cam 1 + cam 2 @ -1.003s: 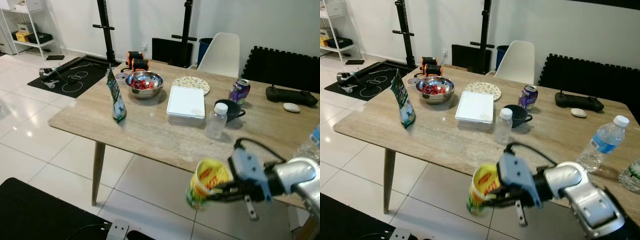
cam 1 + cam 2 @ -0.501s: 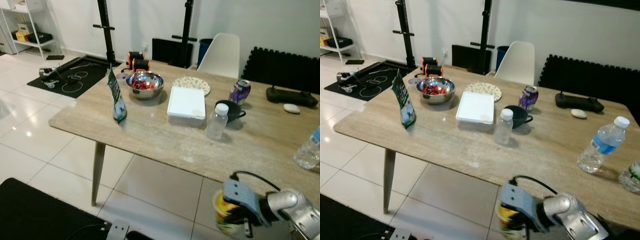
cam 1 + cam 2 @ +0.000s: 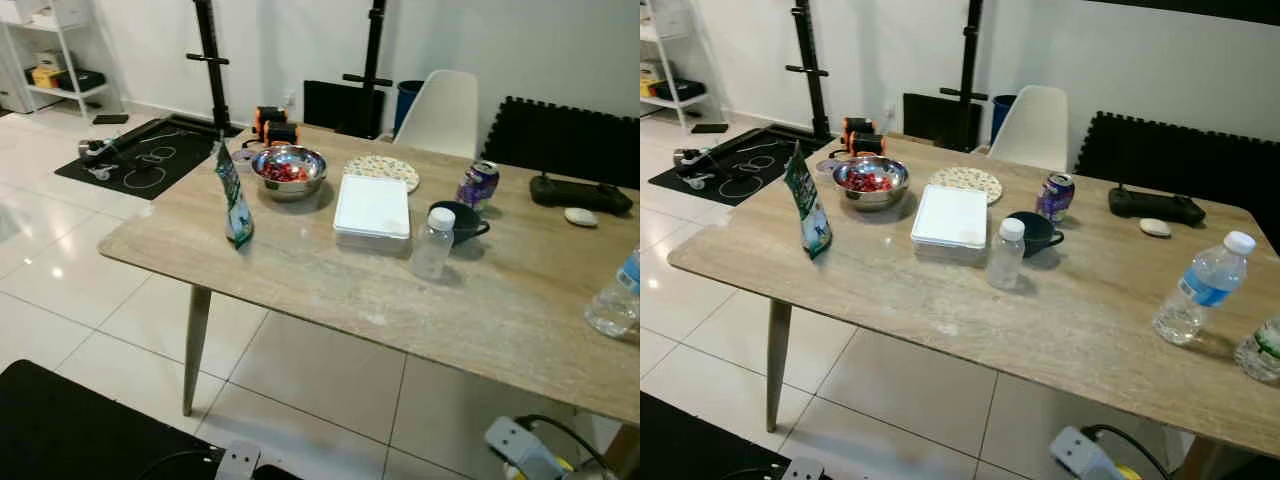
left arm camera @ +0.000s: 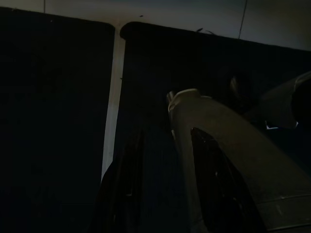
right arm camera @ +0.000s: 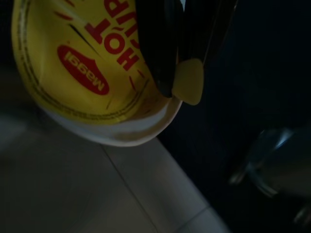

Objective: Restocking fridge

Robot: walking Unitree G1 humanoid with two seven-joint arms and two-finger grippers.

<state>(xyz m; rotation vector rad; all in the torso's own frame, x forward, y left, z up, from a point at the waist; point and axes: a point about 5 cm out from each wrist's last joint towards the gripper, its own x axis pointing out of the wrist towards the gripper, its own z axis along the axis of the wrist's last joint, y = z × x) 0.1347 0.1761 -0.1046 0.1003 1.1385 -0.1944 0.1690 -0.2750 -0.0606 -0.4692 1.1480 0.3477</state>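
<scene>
Head views: a wooden table (image 3: pixel 330 285) carries a steel bowl (image 3: pixel 288 169) near its far left corner. Left wrist view: dark; whether the left hand is open cannot be told. Right wrist view: the right hand (image 5: pixel 182 58) grips a yellow noodle cup (image 5: pixel 92 73) by its rim, above pale floor (image 5: pixel 73 189).

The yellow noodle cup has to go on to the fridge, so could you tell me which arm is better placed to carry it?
Probably the right: its pincer is shut on the yellow noodle cup, low beside the table. The left pincer hangs idle in shade.
</scene>
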